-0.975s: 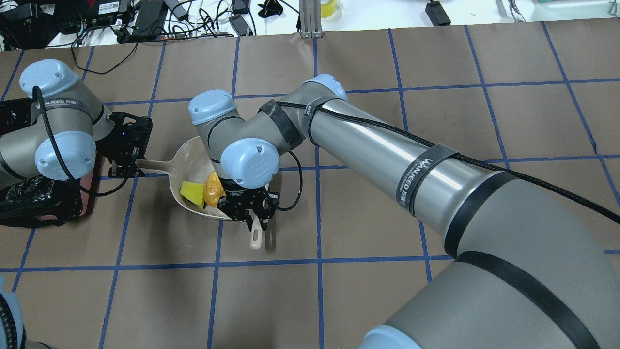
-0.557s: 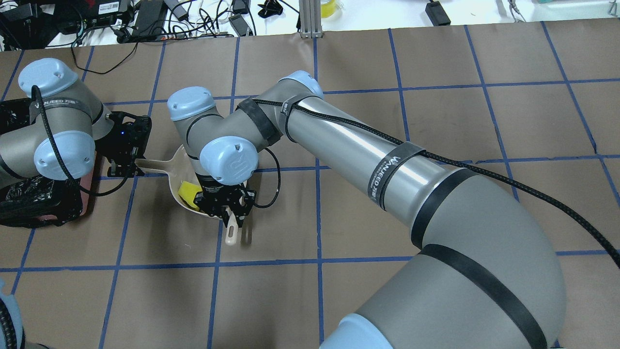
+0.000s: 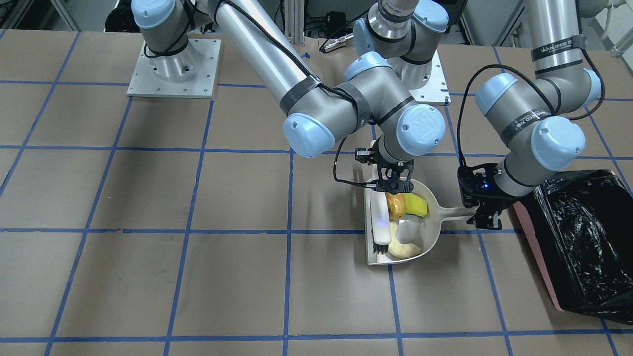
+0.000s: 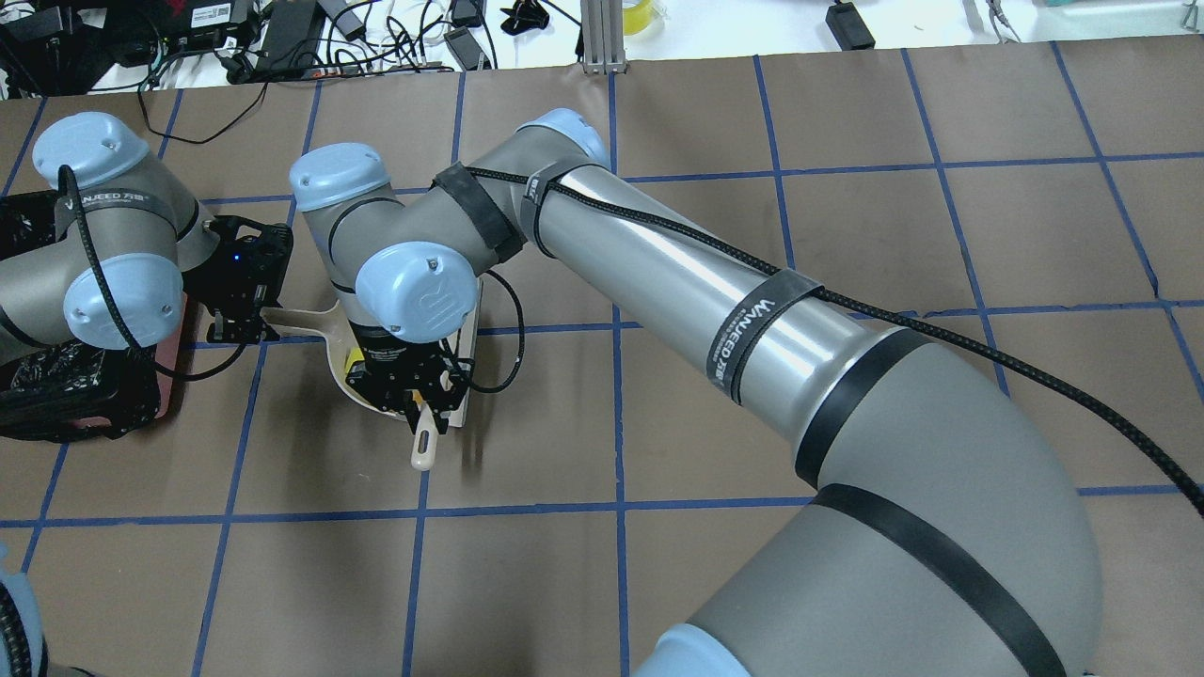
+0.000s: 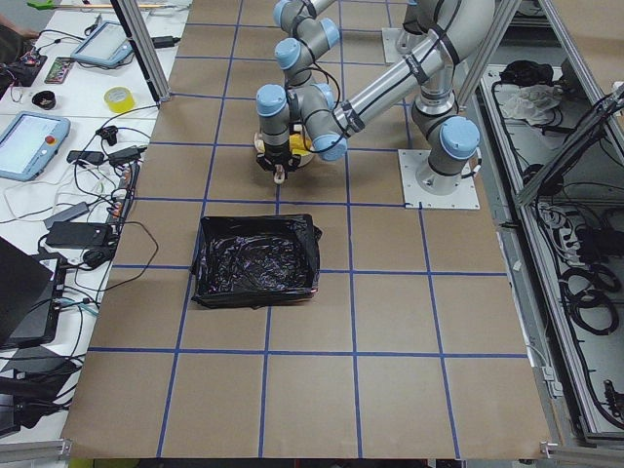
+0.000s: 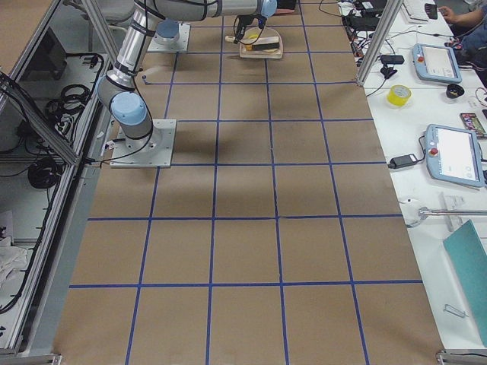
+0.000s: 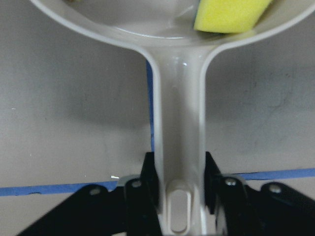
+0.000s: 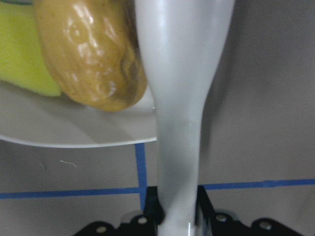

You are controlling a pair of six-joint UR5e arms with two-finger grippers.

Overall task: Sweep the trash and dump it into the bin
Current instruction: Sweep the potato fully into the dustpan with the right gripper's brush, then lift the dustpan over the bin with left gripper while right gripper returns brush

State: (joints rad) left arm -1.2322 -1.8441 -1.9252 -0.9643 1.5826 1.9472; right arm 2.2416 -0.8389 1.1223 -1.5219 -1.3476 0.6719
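The beige dustpan (image 3: 429, 228) lies flat on the table. My left gripper (image 3: 482, 217) is shut on its handle (image 7: 177, 123). My right gripper (image 3: 393, 185) is shut on a white brush (image 3: 380, 222) that lies across the pan's open mouth. Inside the pan are the orange-brown lump (image 3: 395, 205), the yellow wedge (image 3: 416, 204) and the pale cream crescent (image 3: 403, 244). The lump (image 8: 88, 54) touches the brush handle (image 8: 179, 98). The pink bin (image 3: 536, 257) with its black bag (image 3: 583, 237) stands just beyond the left gripper.
The table is brown paper with a blue tape grid (image 3: 198, 230). Cables and gear (image 4: 282, 38) lie along the far edge. Both arm bases (image 3: 173, 69) stand at the robot's side of the table.
My right arm has swept the brush toward the left gripper, up to the dustpan's mouth, pushing the pieces deeper in. The left gripper and dustpan have stayed put.
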